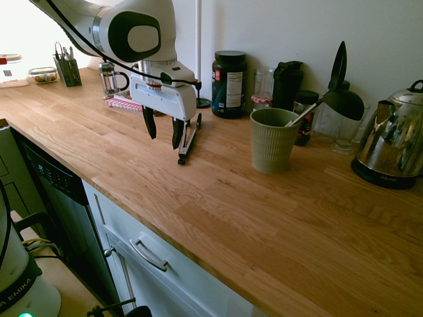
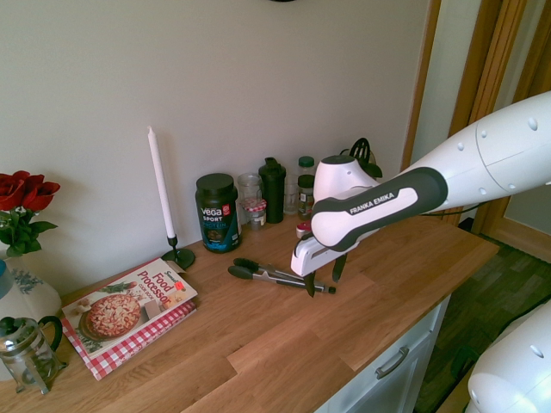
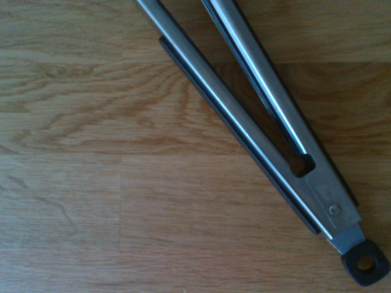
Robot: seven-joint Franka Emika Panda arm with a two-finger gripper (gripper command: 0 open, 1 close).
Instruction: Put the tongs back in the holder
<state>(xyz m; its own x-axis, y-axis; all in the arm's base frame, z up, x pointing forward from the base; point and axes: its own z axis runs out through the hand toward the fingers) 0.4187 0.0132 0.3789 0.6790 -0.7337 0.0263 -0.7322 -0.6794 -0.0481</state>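
We are seeing the tongs [image 1: 188, 140] lying flat on the bench [image 1: 218, 211], toward its back edge and well in from the front, arms spread, untouched. Our pincer [image 1: 164, 129] is hovering just above them, pointing down, jaws standing wide and empty. The holder [image 1: 273, 139] is standing upright nearby, containing a black ladle [image 1: 340, 99].

The gripper [image 1: 162, 129] hung above the countertop [image 1: 218, 205], pointing down, fingers spread; the tongs [image 1: 188, 141] lay flat on the wood directly beneath and just behind it, apart from it; in the first exterior view the holder [image 1: 273, 140] stood to its right, a ladle [image 1: 330, 98] leaning in it; the kettle [image 1: 391, 145] sat further right; a tub [image 1: 229, 84] stood behind, against the wall; a cookbook [image 2: 131, 302] lay on the other side.
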